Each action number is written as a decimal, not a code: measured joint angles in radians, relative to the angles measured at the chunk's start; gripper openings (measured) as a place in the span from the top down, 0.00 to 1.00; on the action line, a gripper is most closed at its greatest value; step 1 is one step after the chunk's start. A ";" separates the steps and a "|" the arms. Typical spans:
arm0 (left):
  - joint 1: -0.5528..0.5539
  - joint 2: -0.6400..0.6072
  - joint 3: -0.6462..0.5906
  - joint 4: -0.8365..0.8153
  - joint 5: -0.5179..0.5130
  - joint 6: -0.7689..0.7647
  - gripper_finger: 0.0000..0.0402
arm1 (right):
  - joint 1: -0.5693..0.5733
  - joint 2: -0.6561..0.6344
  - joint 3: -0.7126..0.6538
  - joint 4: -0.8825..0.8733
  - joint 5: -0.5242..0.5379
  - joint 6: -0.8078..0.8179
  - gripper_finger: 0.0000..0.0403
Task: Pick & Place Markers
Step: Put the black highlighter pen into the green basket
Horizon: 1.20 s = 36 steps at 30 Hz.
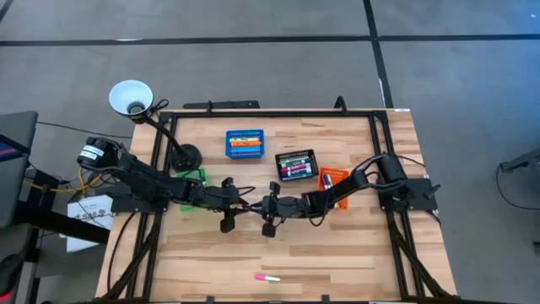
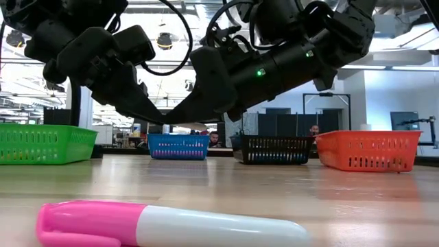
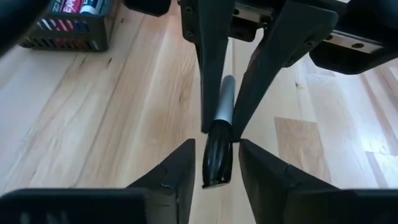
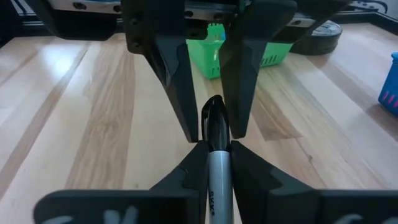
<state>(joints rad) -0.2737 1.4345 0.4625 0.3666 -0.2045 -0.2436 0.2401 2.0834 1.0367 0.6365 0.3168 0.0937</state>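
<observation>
Wrist views show one marker [image 4: 214, 152], grey barrel with a black cap, held level above the bench [image 1: 354, 253] between two robot hands that face each other. From the right wrist camera, the right hand [image 4: 214, 155] has its fingers closed on the grey barrel, and the black cap points away toward the left hand. From the left wrist camera, the left hand [image 3: 217, 165] has a finger on each side of the black cap with a narrow gap to either side, so it is open and not clamped.

Seen from above, the two hands meet over the middle of the bench, the left arm reaching in from the left and the right arm from the right. A second marker [image 1: 267, 276], pink cap and white barrel, lies flat near the front edge, well apart from both hands.

Four small bins sit toward the back: a green bin [image 1: 192, 178] by the left arm, a blue bin [image 1: 245, 143], a black bin [image 1: 296, 165] holding several markers, and an orange bin [image 1: 332, 179] by the right arm.
</observation>
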 joint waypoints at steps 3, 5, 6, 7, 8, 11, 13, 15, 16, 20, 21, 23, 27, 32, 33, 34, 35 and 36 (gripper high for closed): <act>0.000 0.000 0.000 0.003 0.002 0.000 0.74 | 0.000 0.000 0.000 0.001 0.000 0.000 0.88; 0.000 0.000 0.000 0.004 0.003 0.000 0.77 | 0.000 0.000 0.000 0.004 0.000 0.000 0.88; 0.000 0.000 0.000 0.004 0.003 0.000 0.78 | 0.000 0.000 0.000 0.006 0.000 0.000 0.88; 0.000 0.000 0.000 0.004 0.003 0.000 0.80 | 0.000 0.000 0.000 0.006 0.000 -0.001 0.88; 0.000 0.000 0.000 0.006 0.004 0.000 0.82 | -0.001 0.000 0.000 0.006 -0.001 0.000 0.87; -0.001 -0.001 0.000 0.007 0.004 0.000 0.88 | -0.001 0.000 0.000 0.007 -0.002 -0.005 0.85; -0.001 -0.001 0.000 0.007 0.003 0.000 0.89 | 0.000 0.000 0.000 0.007 -0.003 -0.021 0.82; -0.001 -0.001 0.000 0.007 0.003 0.000 0.89 | 0.000 0.000 0.000 0.008 -0.003 -0.023 0.79; -0.001 -0.001 0.000 0.007 0.004 0.000 0.88 | 0.000 0.000 0.000 0.008 -0.003 -0.023 0.77; 0.000 -0.001 0.000 0.011 -0.002 0.000 0.85 | 0.007 -0.001 0.000 0.014 -0.004 -0.022 0.67; 0.000 -0.001 0.000 0.010 -0.002 -0.001 0.85 | 0.010 -0.001 0.000 0.007 -0.005 -0.022 0.64; 0.000 -0.001 0.000 0.007 -0.001 -0.002 0.87 | 0.016 -0.001 0.000 -0.013 -0.004 -0.023 0.58; 0.000 -0.001 0.000 -0.007 -0.001 -0.043 0.89 | 0.021 -0.001 0.000 -0.051 -0.003 -0.022 0.47; -0.008 -0.058 0.000 -0.109 0.000 -0.057 0.87 | 0.018 -0.001 0.000 -0.090 -0.003 0.028 0.40; -0.007 -0.087 0.000 -0.145 -0.001 -0.066 0.87 | 0.016 -0.001 0.000 -0.090 -0.004 0.037 0.40; -0.007 -0.126 0.000 -0.189 -0.001 -0.075 0.87 | 0.013 -0.001 0.000 -0.090 -0.004 0.039 0.39; -0.007 -0.165 0.000 -0.232 -0.001 -0.075 0.87 | 0.013 -0.001 0.000 -0.090 -0.004 0.039 0.39; -0.006 -0.208 0.000 -0.279 -0.001 -0.076 0.88 | 0.013 -0.001 0.000 -0.090 -0.004 0.039 0.40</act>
<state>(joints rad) -0.2802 1.2266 0.4625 0.0875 -0.2059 -0.3191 0.2532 2.0823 1.0367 0.5461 0.3130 0.1322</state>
